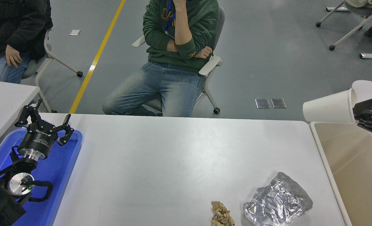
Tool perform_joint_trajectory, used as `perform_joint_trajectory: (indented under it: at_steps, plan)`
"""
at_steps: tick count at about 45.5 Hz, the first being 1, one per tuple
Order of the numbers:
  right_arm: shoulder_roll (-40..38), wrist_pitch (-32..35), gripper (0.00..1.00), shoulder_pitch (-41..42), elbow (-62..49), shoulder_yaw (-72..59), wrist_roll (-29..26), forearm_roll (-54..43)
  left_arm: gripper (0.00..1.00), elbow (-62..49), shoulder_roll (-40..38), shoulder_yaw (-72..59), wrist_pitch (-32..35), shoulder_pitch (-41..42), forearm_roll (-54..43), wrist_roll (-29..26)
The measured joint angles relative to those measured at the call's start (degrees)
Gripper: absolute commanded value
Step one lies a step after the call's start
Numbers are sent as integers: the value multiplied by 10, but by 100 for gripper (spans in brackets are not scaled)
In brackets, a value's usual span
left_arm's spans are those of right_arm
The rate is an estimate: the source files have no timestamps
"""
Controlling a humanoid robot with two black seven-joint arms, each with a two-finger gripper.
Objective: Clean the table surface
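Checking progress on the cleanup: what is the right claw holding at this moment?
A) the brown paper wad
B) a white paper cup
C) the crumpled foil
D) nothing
B: the right claw grips a white paper cup on its side at the beige bin's far corner; the foil and brown wad lie on the table surface.

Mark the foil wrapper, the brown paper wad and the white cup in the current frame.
foil wrapper (277, 201), head view, middle of the crinkled silver sheet.
brown paper wad (221, 214), head view, centre of the crumpled lump.
white cup (328, 109), head view, side wall, lying sideways in the right gripper (363, 116).
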Motion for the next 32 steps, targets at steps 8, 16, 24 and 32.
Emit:
perform_joint_trajectory:
  at_steps: [8, 16, 24, 32]
  plan:
    - [0, -5, 0, -23, -45, 0, 0, 5, 100, 0, 0, 0, 0, 0, 0, 0]
    - [12, -29, 0, -68, -103, 1, -1, 16, 100, 0, 0, 0, 0, 0, 0, 0]
    - [41, -53, 0, -121, -163, 1, -1, 53, 100, 0, 0, 0, 0, 0, 0, 0]
    - [86, -78, 0, -178, -234, 1, -2, 90, 100, 0, 0, 0, 0, 0, 0, 0]
